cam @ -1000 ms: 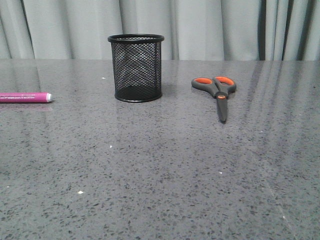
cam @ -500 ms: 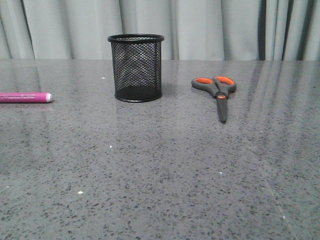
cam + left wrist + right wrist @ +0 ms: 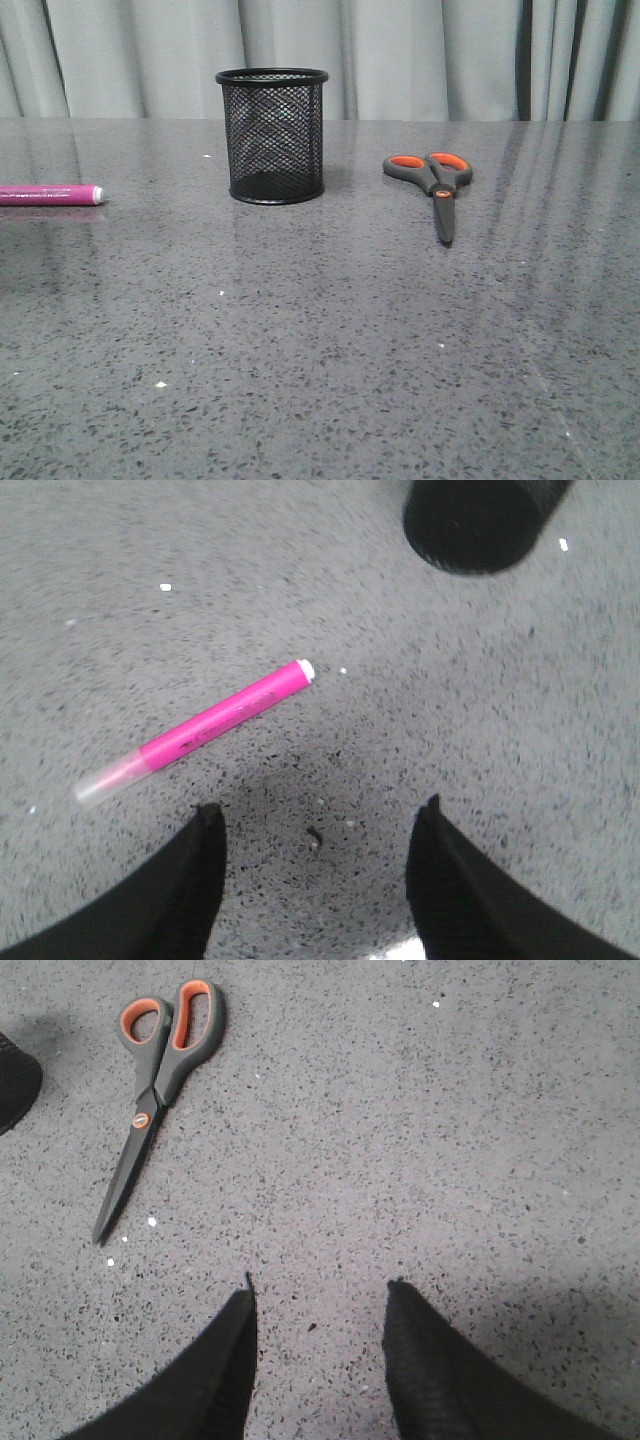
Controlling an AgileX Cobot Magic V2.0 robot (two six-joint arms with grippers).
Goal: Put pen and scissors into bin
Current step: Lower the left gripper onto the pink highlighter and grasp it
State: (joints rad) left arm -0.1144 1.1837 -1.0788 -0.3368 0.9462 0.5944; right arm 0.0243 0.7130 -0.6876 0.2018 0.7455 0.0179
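The black mesh bin [image 3: 272, 136] stands upright at the back centre of the grey table. The pink pen [image 3: 50, 195] lies flat at the left edge, white tip toward the bin. The scissors [image 3: 433, 185] lie closed to the right of the bin, blades pointing to the front. No gripper shows in the front view. My left gripper [image 3: 318, 815] is open and empty above the table, the pen [image 3: 215, 723] just beyond its fingertips and the bin [image 3: 478, 518] farther off. My right gripper [image 3: 318, 1288] is open and empty, the scissors [image 3: 150, 1100] lying apart from it.
The speckled grey tabletop [image 3: 320, 340] stretches from the front edge back to a pale curtain [image 3: 400, 55]. Part of the bin's base [image 3: 15, 1078] shows at the edge of the right wrist view.
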